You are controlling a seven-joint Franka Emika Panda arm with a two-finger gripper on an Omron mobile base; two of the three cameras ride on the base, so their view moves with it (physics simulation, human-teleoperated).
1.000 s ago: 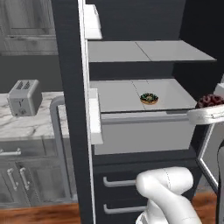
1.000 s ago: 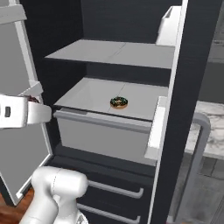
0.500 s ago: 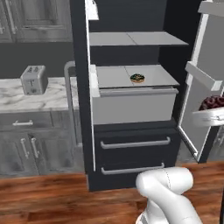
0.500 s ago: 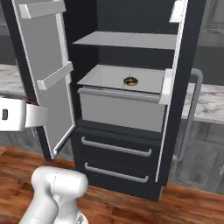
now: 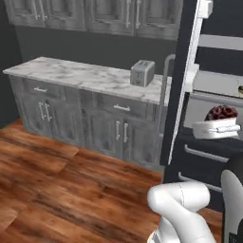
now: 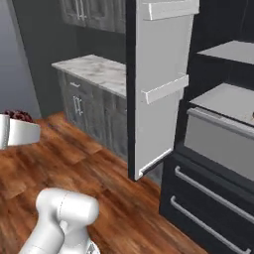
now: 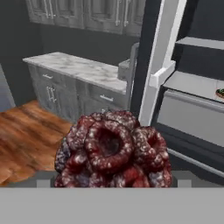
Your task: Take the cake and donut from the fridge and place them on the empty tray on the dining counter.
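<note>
On the far left a wall counter (image 5: 80,76) with a white grey-veined top runs along the dark wall, grey cabinet doors below it and more cabinets (image 5: 95,14) hung above. Wooden floor (image 5: 61,190) spreads out in front. Toward the right end of that counter stands a silver toaster (image 5: 142,72), just beside the edge of the open fridge door.

Next comes the fridge (image 5: 213,156), black, both doors swung open, with light grey shelves inside and two long-handled drawers low down. In the right base view its left door (image 6: 161,84) hangs wide, pale inside, with two shelf rails across it. The donut (image 7: 220,92) sits on the middle shelf deep inside the fridge, just a sliver of it at the right edge of the hand view.

The gripper (image 5: 217,129) hangs in front of the fridge's lower part, out from the shelves, and the cake (image 5: 221,113) rides in it: dark maroon, bumpy, its top showing above the white hand. In the hand view the cake (image 7: 113,151) sits right at the fingers, close up. The jaws stand wide, spread around the cake and carrying it.
</note>
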